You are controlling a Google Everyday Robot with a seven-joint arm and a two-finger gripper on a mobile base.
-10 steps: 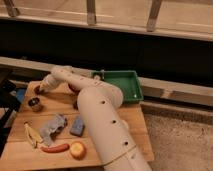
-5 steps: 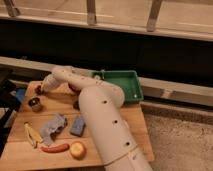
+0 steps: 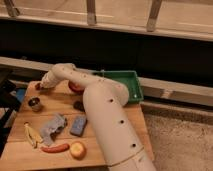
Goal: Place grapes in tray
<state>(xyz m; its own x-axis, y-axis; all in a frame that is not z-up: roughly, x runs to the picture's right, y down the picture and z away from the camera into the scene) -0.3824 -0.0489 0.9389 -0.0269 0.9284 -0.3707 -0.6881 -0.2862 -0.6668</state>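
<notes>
On the table's far left, grapes lie at the hand.

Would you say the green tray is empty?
Empty where visible: tray shows bare green floor; arm hides its left end. Gripper at table's far-left corner.

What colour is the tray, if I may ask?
The tray is green, in the camera view; the gripper is near the table's left edge.

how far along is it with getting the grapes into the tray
Done: the hand has closed at the grapes; the visible part of the green tray looks empty. In hand: the hand is at the far left corner of the table, right at a small dark reddish bunch that looks like the grapes; whether it grips them is unclear. Left: lift, carry right to the tray, release.
</notes>
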